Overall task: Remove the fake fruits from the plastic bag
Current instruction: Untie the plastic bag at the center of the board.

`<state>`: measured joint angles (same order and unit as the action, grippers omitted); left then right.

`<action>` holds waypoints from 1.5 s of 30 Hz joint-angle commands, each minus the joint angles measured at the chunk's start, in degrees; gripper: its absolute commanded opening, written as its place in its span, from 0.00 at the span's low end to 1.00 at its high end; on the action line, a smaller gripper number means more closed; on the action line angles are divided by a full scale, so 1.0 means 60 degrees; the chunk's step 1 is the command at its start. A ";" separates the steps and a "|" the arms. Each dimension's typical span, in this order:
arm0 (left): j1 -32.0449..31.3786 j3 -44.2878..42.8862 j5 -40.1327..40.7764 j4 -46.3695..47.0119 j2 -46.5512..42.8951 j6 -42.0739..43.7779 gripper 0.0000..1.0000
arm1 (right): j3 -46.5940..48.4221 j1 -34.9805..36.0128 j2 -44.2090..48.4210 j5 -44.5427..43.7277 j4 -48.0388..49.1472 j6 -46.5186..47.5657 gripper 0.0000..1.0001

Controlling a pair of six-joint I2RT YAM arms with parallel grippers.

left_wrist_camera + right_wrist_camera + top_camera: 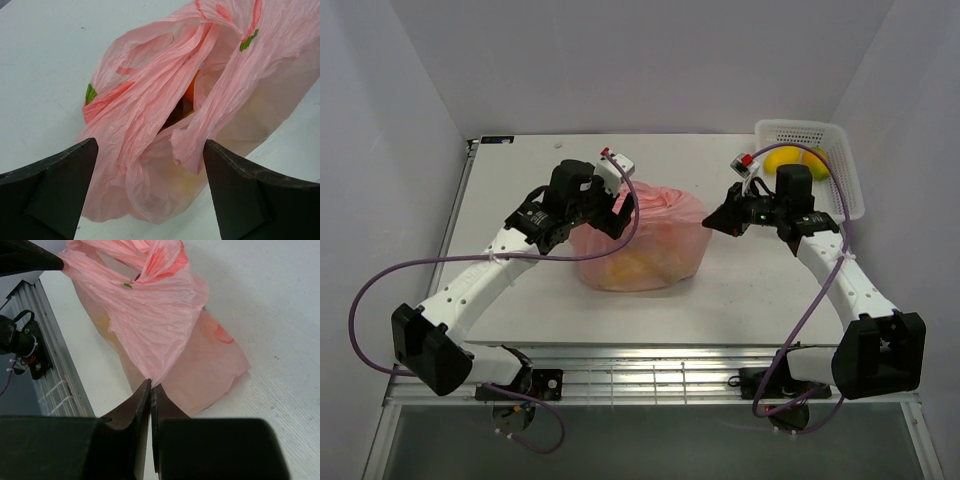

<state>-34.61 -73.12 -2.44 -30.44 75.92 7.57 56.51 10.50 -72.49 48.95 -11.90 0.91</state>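
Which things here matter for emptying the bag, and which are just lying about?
For the job: thin translucent pink plastic bag; glossy orange plastic fruit showing inside it; right gripper, pinching the bag; left gripper, open near its mouth.
Lying about: white perforated plastic basket; yellow oval fruits in it.

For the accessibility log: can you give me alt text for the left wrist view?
The left gripper, open, has its dark fingers either side of a crinkly translucent pink plastic bag lying on a white table. An orange fruit shows through the bag's gathered mouth.
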 commanded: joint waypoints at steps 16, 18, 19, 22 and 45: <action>0.0026 -0.0338 -0.0443 0.0326 0.0281 0.1022 0.98 | 0.0777 -0.0725 -0.0004 0.0704 -0.1459 0.2309 0.08; 0.0041 -0.0118 -0.0137 0.0545 0.0412 0.1038 0.98 | 0.0748 -0.0754 0.0084 0.0806 -0.1474 0.2470 0.08; 0.0041 -0.0089 -0.0034 0.0546 0.0486 0.1023 0.98 | 0.0704 -0.0798 0.0128 0.0865 -0.1474 0.2558 0.08; 0.0085 -0.0161 0.0127 0.0415 0.0793 0.1038 0.98 | 0.0543 -0.0827 0.0318 0.0968 -0.1488 0.2866 0.08; 0.0964 0.0160 0.0496 0.1615 -0.0113 -0.0235 0.00 | 0.0820 -0.1224 0.0407 -0.0145 -0.1882 0.2602 0.08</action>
<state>-29.30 -72.58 2.13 -23.90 81.19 8.60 58.41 3.22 -70.50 50.61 -22.63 17.87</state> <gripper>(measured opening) 0.021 0.078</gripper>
